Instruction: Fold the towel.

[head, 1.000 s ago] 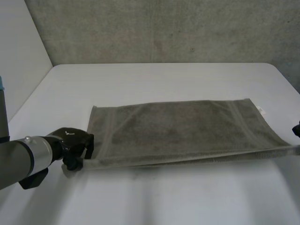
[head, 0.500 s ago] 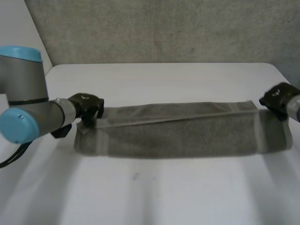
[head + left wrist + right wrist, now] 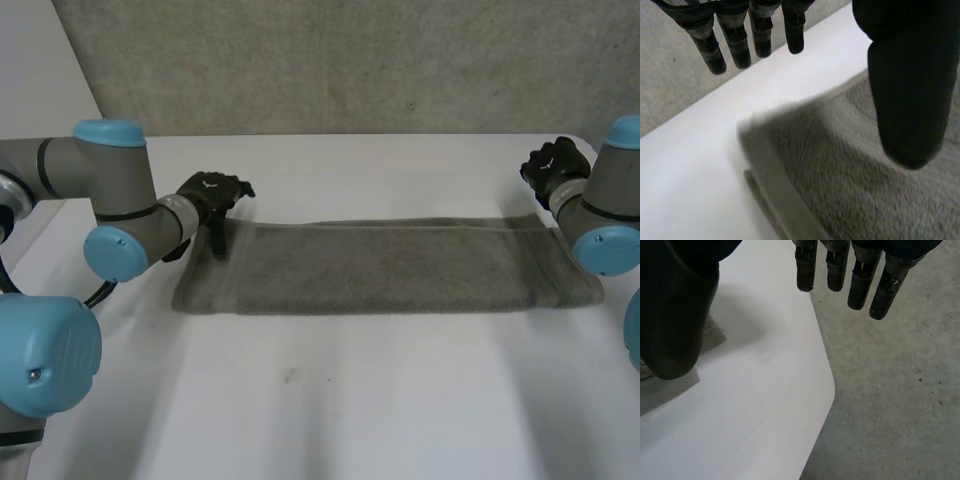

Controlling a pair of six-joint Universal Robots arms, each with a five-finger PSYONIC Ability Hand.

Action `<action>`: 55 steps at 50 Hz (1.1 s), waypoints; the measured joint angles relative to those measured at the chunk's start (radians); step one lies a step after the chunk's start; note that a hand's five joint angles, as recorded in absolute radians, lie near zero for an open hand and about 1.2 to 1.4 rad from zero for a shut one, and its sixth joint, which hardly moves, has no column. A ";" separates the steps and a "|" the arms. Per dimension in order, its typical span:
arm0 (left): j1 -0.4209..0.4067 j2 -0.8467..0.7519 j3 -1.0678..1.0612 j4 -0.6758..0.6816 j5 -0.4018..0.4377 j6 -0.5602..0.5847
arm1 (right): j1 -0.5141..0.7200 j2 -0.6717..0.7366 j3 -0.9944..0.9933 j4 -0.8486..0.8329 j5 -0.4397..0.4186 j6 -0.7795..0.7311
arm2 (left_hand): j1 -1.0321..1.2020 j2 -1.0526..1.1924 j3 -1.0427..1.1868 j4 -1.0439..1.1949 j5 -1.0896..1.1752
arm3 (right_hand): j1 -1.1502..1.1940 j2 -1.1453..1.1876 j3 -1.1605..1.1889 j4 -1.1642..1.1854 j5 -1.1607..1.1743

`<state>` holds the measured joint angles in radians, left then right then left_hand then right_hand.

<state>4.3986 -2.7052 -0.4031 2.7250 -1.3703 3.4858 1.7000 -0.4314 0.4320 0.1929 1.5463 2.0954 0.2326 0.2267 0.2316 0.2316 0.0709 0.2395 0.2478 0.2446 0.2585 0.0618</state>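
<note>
Left robot hand (image 3: 213, 190) is seen open at the towel's (image 3: 390, 265) far left corner: fingers (image 3: 735, 45) are held straight and spread well away from the thumb (image 3: 905, 90), nothing is gripped. In the left wrist view the thumb is seen above the towel (image 3: 840, 190) near its corner, with the fingertips out over bare bench (image 3: 690, 165) beyond the cloth; contact between thumb and cloth cannot be told. Right robot hand (image 3: 556, 165) is also seen open, raised just beyond the towel's far right corner and clear of it. In the right wrist view its fingers (image 3: 860, 285) are straight and parted from the thumb (image 3: 675, 315), nothing is held, and the bench (image 3: 765, 390) corner with grey concrete floor (image 3: 890, 390) past it is seen beneath. Towel is laid flat as a long narrow grey strip across the middle of the white bench (image 3: 330, 400), long side running left to right between the two robot hands. Its left end is set slightly skewed, with a stepped edge seen at that corner in the left wrist view. Left arm (image 3: 110, 200) is bent in from the near left, right arm (image 3: 610, 210) is seen at the right end of the strip.
</note>
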 measured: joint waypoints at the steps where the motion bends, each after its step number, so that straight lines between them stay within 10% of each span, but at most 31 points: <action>1: -0.003 0.008 0.000 0.001 0.000 -0.006 | 0.001 -0.003 -0.003 0.001 0.003 0.007 | -0.023 -0.022 -0.024 -0.026 -0.017 | -0.002 0.000 0.000 0.000 0.000; 13: -0.012 0.198 -0.113 -0.006 0.003 -0.120 | -0.022 -0.224 0.170 0.014 -0.032 0.269 | -0.060 -0.059 -0.063 -0.065 -0.035 | -0.002 0.000 0.000 0.000 0.000; 27: -0.023 0.571 -0.748 0.236 0.014 -0.131 | -0.191 -0.572 0.733 0.015 -0.273 0.355 | -0.060 -0.061 -0.063 -0.065 -0.037 | -0.006 0.000 0.000 0.000 0.000; 43: -0.086 0.732 -1.108 0.499 0.004 -0.132 | -0.308 -0.549 0.980 -0.051 -0.451 0.345 | -0.060 -0.061 -0.063 -0.065 -0.037 | 0.103 0.087 0.091 0.079 0.112; 55: -0.093 0.713 -1.128 0.523 0.003 -0.133 | -0.338 -0.451 0.956 -0.156 -0.486 0.343 | -0.060 -0.061 -0.063 -0.065 -0.038 | 0.825 0.798 0.793 0.783 0.806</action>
<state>4.3053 -1.9923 -1.5310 3.2477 -1.3675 3.3524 1.3624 -0.8823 1.3878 0.0367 1.0603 2.4387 0.1727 0.1658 0.1683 0.1663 0.0332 1.0643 1.0455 1.0375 1.0419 0.8677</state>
